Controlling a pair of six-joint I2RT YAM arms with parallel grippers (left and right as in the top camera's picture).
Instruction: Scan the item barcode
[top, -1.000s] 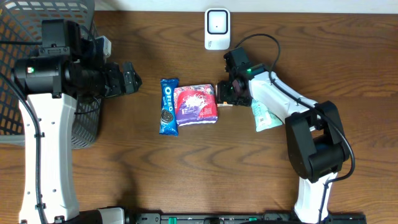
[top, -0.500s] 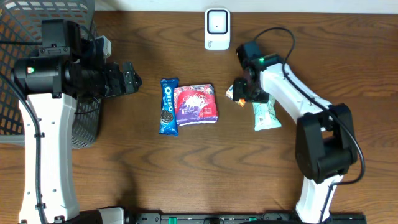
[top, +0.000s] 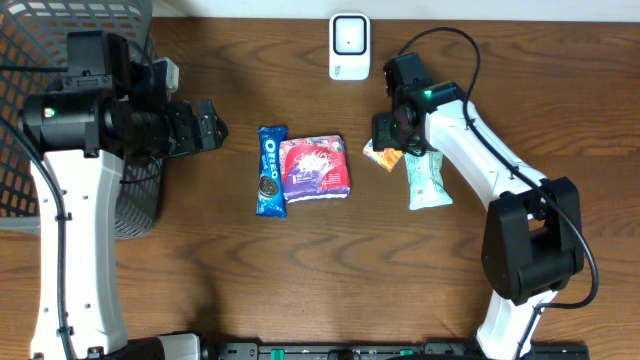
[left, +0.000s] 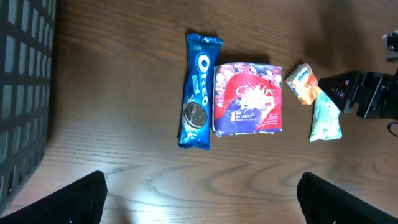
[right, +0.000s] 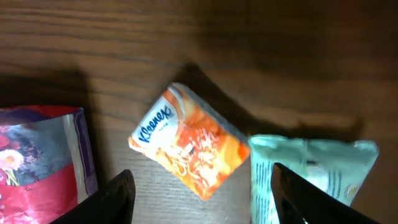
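While one scanner (top: 349, 45) stands apart, four packets (top: 271, 170) (top: 315, 167) (top: 383, 153) (top: 427, 180) lie in a row.

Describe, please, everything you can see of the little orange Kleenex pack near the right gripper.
The Kleenex pack is a small, soft-looking pocket tissue pack in glossy orange film with pale swirls and a white end bearing the blue brand name. It lies flat on the wooden table, turned diagonally. One corner seems to touch the mint-green packet; the red and purple pack lies apart from it. The right gripper hangs over it, open, its fingers clear of it.
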